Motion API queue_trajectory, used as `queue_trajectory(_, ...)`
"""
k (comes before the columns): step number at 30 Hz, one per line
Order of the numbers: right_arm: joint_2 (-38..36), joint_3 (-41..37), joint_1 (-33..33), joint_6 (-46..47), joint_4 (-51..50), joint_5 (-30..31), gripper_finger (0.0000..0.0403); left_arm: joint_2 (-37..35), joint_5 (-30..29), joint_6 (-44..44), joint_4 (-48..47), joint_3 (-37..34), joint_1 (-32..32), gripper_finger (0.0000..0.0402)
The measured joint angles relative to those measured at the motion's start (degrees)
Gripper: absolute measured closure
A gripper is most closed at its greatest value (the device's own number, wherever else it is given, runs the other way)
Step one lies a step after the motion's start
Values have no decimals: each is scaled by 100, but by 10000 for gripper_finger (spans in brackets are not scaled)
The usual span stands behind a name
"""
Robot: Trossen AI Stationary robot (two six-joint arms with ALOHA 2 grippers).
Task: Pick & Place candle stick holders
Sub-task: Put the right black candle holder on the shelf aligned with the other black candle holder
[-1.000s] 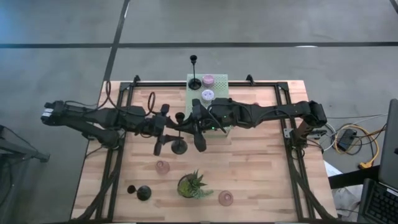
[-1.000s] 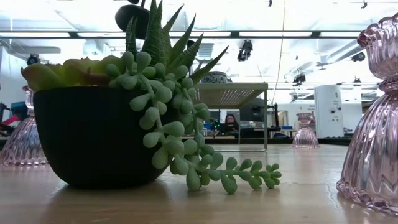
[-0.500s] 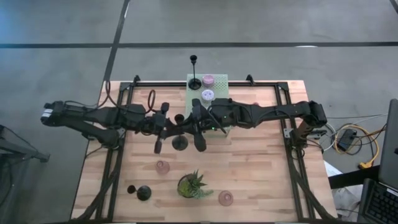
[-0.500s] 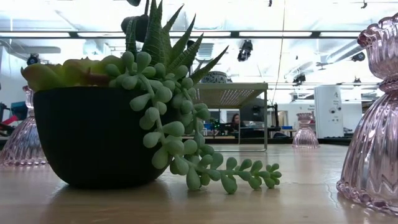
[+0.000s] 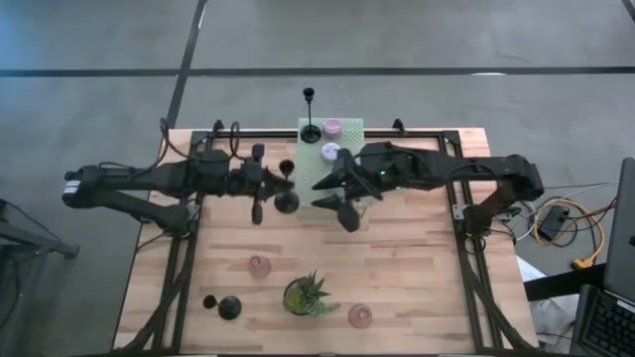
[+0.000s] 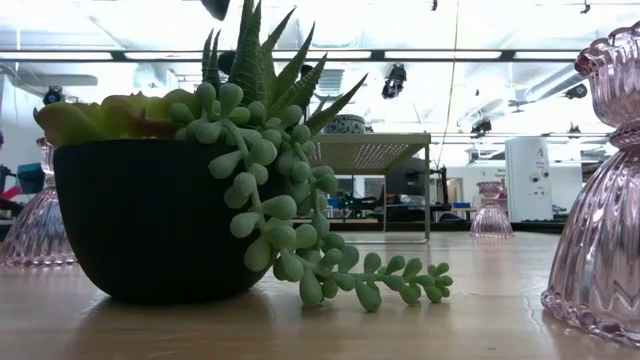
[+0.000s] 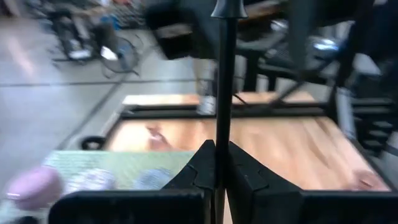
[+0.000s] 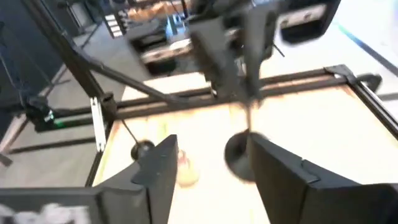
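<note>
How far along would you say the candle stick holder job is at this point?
Done: a black holder, a pink holder and a lilac holder sit at the pale green box. In hand: the left gripper is shut on a second black holder; the right gripper is open beside it. Left: two pink ones and a black one on the table.

Black holder [image 5: 287, 201], pink glass holder [image 5: 360, 315], pale green perforated box [image 5: 316, 165], light wooden table [image 5: 417, 268].
</note>
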Motion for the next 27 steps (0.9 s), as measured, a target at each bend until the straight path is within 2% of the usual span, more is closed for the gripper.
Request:
queue_trajectory(3, -272, -27, 0, 131, -497, 137, 198, 41, 3, 101, 544, -83, 426, 384)
queue_trajectory(8, -645, -51, 0, 575, -1451, 767, 200, 193, 57, 166, 1137, -206, 1268, 384)
queue_trajectory(13, -967, -169, 2, 551, -1738, 1073, 212, 622, 438, 160, 1795, -238, 1919, 384)
queue_trajectory(20, -1429, -552, 2, 502, -1886, 1208, 228, 1304, 522, 133, 2207, -251, 2221, 384)
queue_trajectory(27, -2088, -1302, 2, 917, -1804, 1218, 239, 1743, 527, 102, 2624, -251, 2362, 384)
